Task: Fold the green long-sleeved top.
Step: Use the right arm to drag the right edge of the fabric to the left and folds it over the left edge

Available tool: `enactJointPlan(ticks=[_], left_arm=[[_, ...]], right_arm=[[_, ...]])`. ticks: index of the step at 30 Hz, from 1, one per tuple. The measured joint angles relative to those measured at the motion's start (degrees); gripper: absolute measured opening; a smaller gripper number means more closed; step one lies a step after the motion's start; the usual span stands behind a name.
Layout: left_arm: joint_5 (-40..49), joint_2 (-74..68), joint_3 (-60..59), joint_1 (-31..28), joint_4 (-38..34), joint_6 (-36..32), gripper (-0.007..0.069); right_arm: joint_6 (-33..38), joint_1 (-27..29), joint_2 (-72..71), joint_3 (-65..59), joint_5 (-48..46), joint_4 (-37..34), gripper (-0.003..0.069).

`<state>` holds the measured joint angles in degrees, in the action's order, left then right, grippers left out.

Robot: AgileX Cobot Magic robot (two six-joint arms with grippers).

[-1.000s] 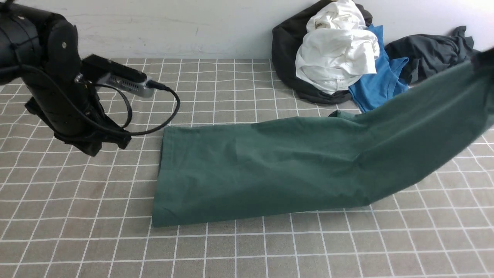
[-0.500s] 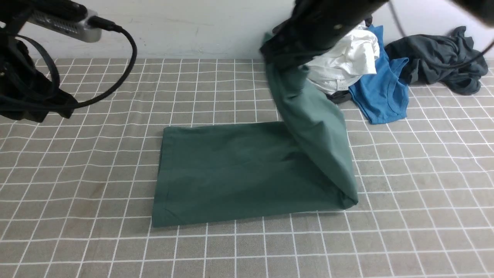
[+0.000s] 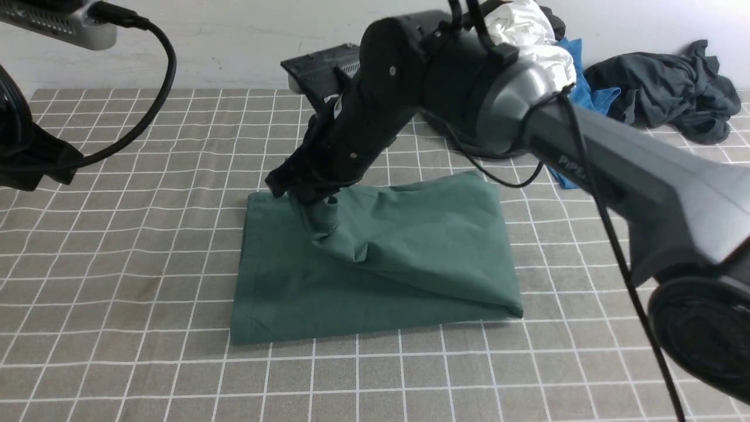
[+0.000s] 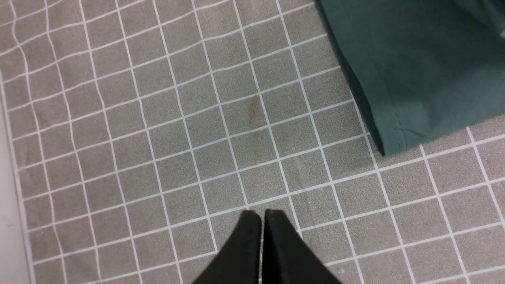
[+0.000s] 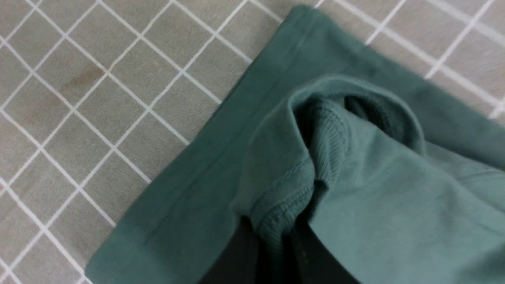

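Observation:
The green long-sleeved top (image 3: 404, 252) lies in the middle of the checked cloth, its right half folded over onto the left half. My right gripper (image 3: 313, 199) hangs low over the top's far left part. It is shut on the ribbed neck edge (image 5: 327, 134), which bunches up between the fingers of the right gripper (image 5: 272, 240). My left gripper (image 4: 262, 215) is shut and empty, held over bare cloth to the left of the top's hem corner (image 4: 394, 134). The left arm (image 3: 29, 158) is at the left edge of the front view.
A heap of clothes lies at the back right against the wall: a white garment (image 3: 527, 41), a blue top (image 3: 580, 99) and a dark grey garment (image 3: 662, 88). The right arm (image 3: 586, 146) spans diagonally over the table's right half. The grey checked tablecloth (image 3: 117, 293) covers the table.
My right gripper has swung from the far right to the left, carrying the top's raised end over and down onto its left half. The left arm has drawn back up and to the left.

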<state>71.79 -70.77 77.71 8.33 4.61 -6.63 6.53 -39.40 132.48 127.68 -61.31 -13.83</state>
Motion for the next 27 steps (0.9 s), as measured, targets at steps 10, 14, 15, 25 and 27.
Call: enactJointPlan(ticks=[10, 14, 15, 25, 27], left_arm=[[0.0, 0.0, -0.04, 0.0, -3.06, -1.51, -0.0008], [0.0, 0.0, -0.04, 0.0, -4.61, -2.68, -0.0008], [0.01, 0.0, -0.04, 0.0, -4.93, -3.05, -0.0008], [0.01, 0.0, -0.04, 0.0, -5.6, -3.37, -0.0008], [0.01, 0.0, -0.04, 0.0, -5.6, -3.37, -0.0008]], right_arm=[[0.33, -0.38, 3.43, 2.47, 1.56, -8.42, 0.0288], [1.11, -0.38, 3.43, 6.69, -1.63, -5.55, 0.0384], [1.11, -0.28, 3.32, 8.37, -4.43, -1.56, 0.0405], [-1.21, -0.06, 8.13, 9.63, -10.01, 2.98, 0.0248], [-0.64, -0.64, 9.67, 9.63, -10.0, 0.87, 0.0205]])
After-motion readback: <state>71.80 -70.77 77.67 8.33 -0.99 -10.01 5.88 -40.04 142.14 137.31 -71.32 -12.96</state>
